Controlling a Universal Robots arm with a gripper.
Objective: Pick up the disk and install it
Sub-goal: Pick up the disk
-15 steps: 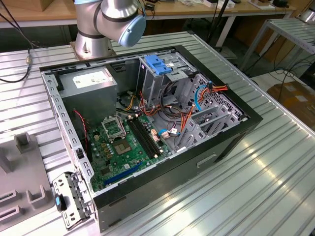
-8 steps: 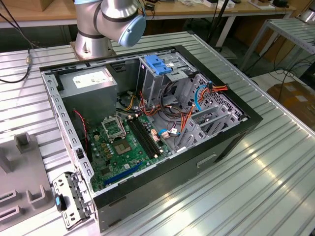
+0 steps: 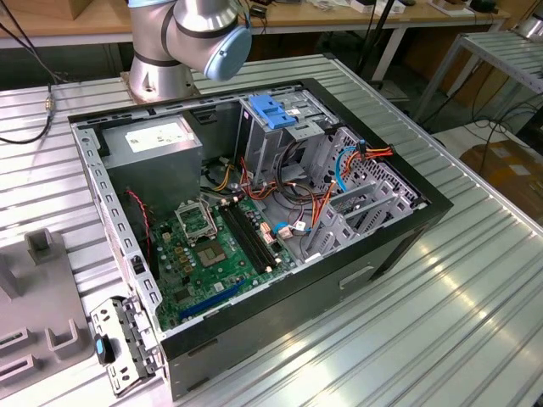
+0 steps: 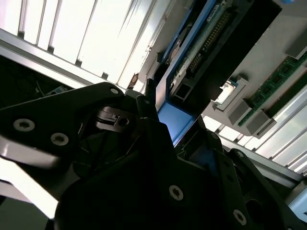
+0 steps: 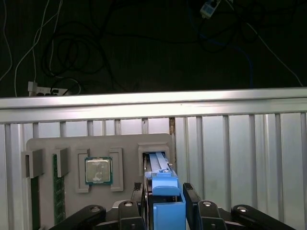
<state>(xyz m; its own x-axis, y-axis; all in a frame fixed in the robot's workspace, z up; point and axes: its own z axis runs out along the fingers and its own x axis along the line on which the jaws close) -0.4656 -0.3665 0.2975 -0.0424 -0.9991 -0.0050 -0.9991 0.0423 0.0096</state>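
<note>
Black fingers of the hand are closest in both wrist views. They press on the two blue sides of the disk, one finger on each side, so the hand is grasping it. The disk stands on its edge in a slot of a grey tray. The slot's low walls sit close on both sides of it. The second wrist view shows the disk from close by, with a row of small pins at its end and a blue rail running down between the fingers.

On the same tray, a square silver chip lies flat in its own pocket, near the disk. Green memory sticks stand in slots farther along. The tray rests on a ribbed metal tabletop. Past the tabletop's edge the floor is dark, with loose cables lying on it.

The exterior view shows an open computer case lying on the tabletop. Inside it are a green board, a grey box with a white sticker, a metal cage with a blue latch, and many coloured wires. The arm stands behind the case. The tray is on the exterior view's left, well apart from the cage.
</note>
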